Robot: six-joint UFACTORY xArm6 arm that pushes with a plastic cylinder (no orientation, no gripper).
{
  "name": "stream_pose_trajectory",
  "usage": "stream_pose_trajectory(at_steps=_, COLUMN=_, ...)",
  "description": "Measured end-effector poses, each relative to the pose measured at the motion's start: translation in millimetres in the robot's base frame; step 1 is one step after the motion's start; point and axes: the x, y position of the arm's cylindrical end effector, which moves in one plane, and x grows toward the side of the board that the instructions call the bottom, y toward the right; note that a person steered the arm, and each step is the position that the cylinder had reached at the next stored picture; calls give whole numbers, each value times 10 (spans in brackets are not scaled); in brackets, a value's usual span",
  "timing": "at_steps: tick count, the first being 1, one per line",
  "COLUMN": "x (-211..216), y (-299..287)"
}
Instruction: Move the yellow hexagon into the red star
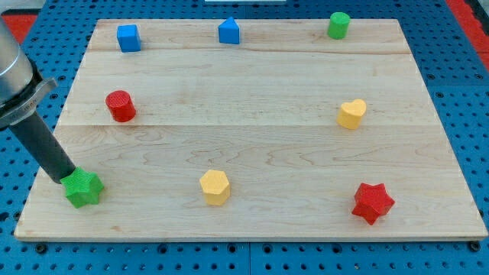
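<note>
My end effector, a bare rod with nothing to grip, had my tip (67, 179) touching the green star (83, 189), so I judged I should swing left of the yellow hexagon (215, 187) and push it straight right along the table (260, 92) toward the red star (373, 202).

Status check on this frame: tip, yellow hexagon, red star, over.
My tip at green star, the view's bottom left. Yellow hexagon untouched, well left of red star. Nothing between them.
</note>
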Motion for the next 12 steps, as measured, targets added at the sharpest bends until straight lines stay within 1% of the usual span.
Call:
stream_pose_trajectory(at_steps=1, x=-179, y=23)
stream_pose_trajectory(at_steps=2, x=-448, y=565)
stream_pose_trajectory(at_steps=4, x=-482, y=1631)
stream_pose_trajectory(at_steps=5, x=-482, y=2499)
stream_pose_trajectory(at_steps=6, x=-482, y=3014)
stream_pose_trajectory(at_steps=8, x=-484, y=3665)
stream_pose_trajectory(at_steps=9, x=-396, y=4050)
stream_pose_trajectory(at_steps=12, x=610, y=4409)
